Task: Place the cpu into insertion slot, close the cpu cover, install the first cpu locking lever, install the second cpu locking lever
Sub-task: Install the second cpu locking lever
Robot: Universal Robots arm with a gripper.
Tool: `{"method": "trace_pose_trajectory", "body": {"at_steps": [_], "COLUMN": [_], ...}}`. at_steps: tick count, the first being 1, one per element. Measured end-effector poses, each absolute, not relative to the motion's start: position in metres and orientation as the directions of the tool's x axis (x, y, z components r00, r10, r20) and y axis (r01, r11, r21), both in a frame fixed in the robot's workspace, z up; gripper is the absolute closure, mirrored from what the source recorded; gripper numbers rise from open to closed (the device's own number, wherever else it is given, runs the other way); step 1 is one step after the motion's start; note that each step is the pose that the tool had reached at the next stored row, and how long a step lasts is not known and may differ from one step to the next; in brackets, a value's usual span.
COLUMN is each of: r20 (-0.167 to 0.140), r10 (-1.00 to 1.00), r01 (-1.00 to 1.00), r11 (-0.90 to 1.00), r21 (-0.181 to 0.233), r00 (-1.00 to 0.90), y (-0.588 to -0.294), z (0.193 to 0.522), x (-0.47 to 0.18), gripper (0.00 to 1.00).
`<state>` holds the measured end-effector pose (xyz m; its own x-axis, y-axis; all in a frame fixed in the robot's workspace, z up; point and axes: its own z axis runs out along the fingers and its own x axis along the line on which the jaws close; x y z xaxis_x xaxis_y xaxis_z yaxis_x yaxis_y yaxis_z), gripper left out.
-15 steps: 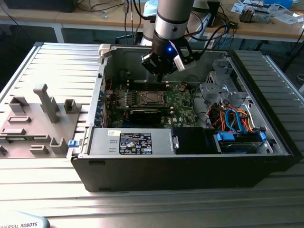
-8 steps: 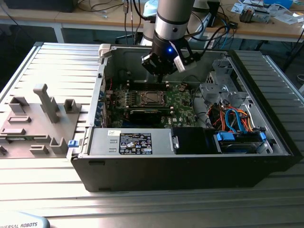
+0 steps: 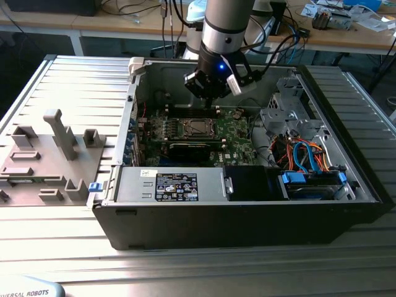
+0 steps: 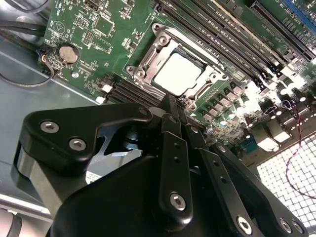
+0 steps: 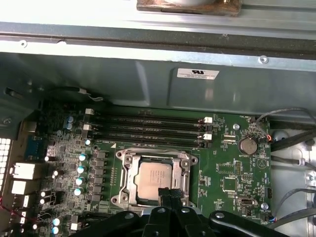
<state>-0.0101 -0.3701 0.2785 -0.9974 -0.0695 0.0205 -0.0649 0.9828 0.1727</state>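
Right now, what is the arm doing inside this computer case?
The gripper, fingers together and holding nothing, hangs just above the motherboard of the open computer case. The cpu already lies in the insertion slot, and the cpu cover is closed around it. Whether the locking levers are latched cannot be told.

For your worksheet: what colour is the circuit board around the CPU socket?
Green; the circuit board shows best in the first wrist view.
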Motion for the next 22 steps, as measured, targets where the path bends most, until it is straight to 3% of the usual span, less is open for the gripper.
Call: {"method": "trace_pose_trajectory", "body": {"at_steps": [22], "r20": [0.019], "r10": [-0.070], "r01": [-0.065], "r11": [0.980], "r21": [0.188], "r00": [-0.997], "y": [-0.391], "z": [0.273], "x": [-0.011], "gripper": [0.89]}}
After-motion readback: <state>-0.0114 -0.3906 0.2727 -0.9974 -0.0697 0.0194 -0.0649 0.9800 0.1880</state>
